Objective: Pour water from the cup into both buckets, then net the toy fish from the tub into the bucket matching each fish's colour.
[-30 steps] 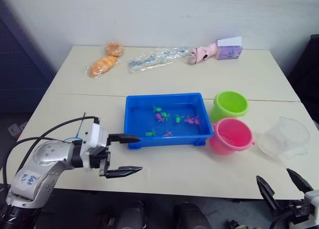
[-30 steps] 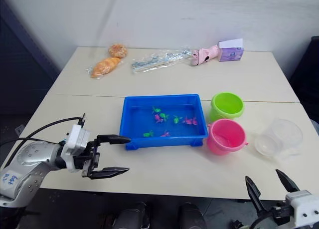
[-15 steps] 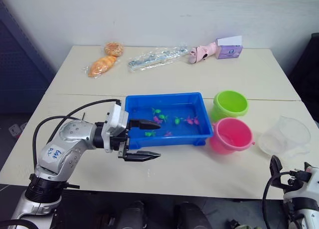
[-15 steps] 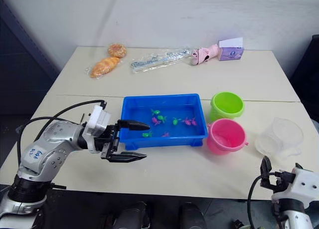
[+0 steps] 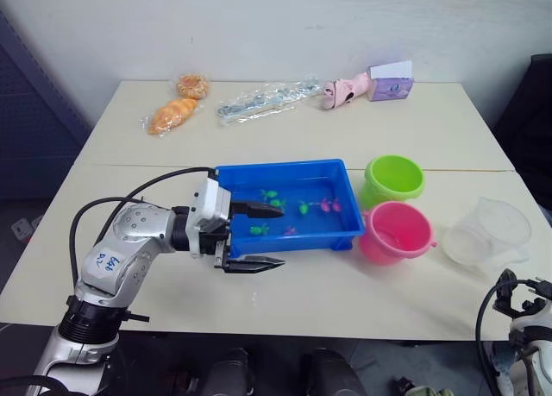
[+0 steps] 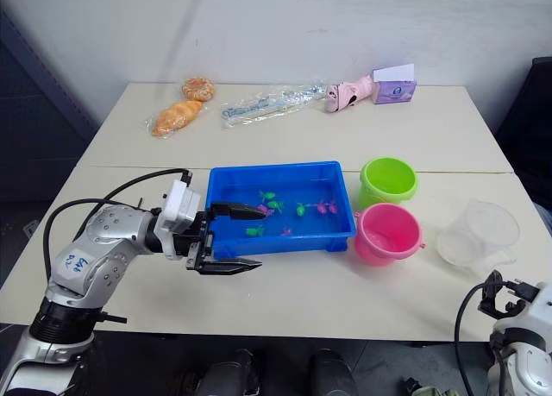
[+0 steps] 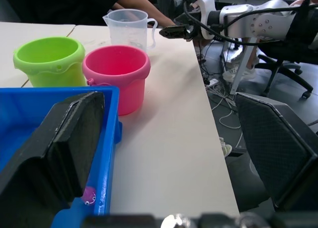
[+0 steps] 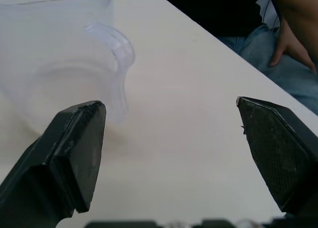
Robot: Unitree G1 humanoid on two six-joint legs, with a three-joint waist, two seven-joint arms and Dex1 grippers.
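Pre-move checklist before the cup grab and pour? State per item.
1. Right end effector open: ok, fingers spread wide, nothing held.
2. Cup reachable by the right end effector: ok, it stands upright near the table's right edge, close ahead of that end effector in the right wrist view.
3. Pink bucket and green bucket upright, mouths free: ok, side by side right of the tub.
4. Water in the cup: cannot tell, clear wall shows no level.
5. Left end effector clear of the pour path: ok, open, holding nothing, at the tub's front left corner.
6. Person's hand clear of the right end effector: ok.
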